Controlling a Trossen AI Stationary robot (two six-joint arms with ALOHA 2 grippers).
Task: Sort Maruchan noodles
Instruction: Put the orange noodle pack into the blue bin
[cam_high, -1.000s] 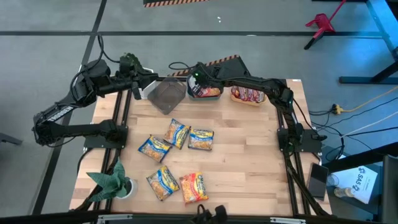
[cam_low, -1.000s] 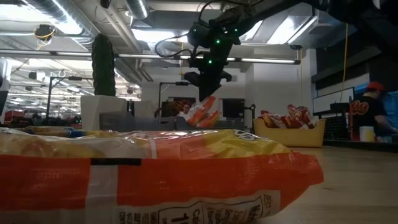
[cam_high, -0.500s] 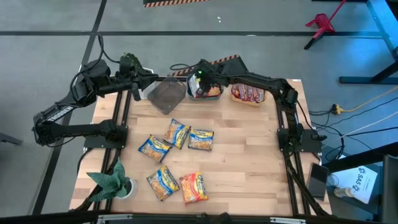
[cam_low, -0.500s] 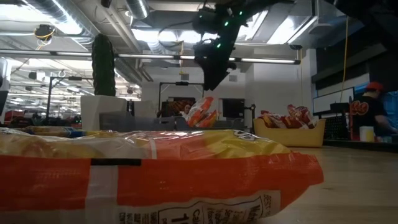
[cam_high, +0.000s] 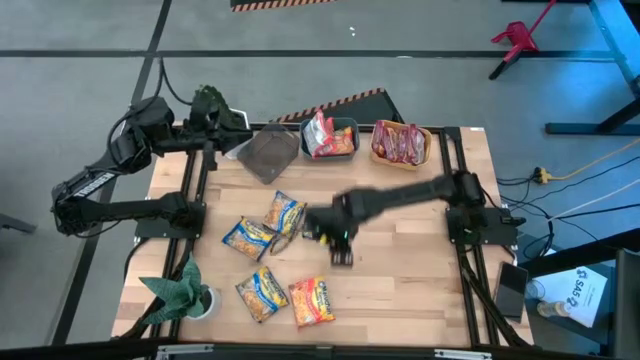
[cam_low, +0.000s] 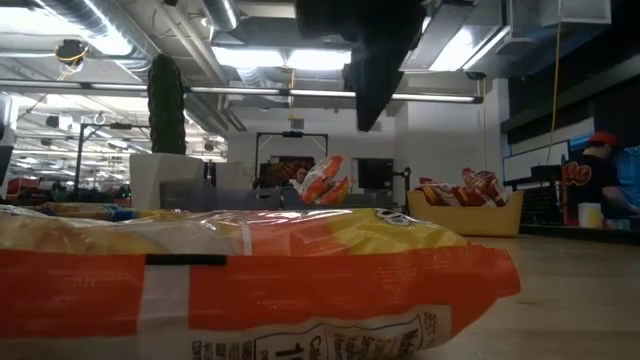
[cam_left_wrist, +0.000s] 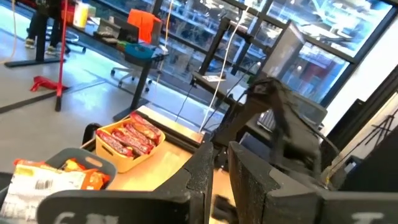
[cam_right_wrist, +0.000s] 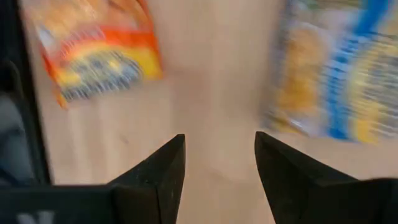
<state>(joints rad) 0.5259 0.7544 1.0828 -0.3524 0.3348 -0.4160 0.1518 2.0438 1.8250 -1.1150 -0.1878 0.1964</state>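
The right gripper (cam_right_wrist: 216, 163) hangs partly open and empty over bare table (cam_high: 400, 270) between noodle packets (cam_high: 311, 300).

Both my arms are dark, near black, built of slim tubular links joined by thicker rounded joint housings. On the left arm (cam_high: 130, 165) black cables loop loosely off the shoulder-end joints, and its lowest link carries a faint pale marking I can't read. The right arm (cam_high: 415, 192) shows a small green light just behind the wrist. My right gripper (cam_right_wrist: 217, 171) has two matte black, wedge-shaped fingers (cam_right_wrist: 158, 171) with flat inner faces and tapered tips. The left gripper (cam_left_wrist: 221, 180) has long, blade-like dark fingers (cam_left_wrist: 252, 180) with smooth, slightly glossy faces, rising from a dark crossbar.
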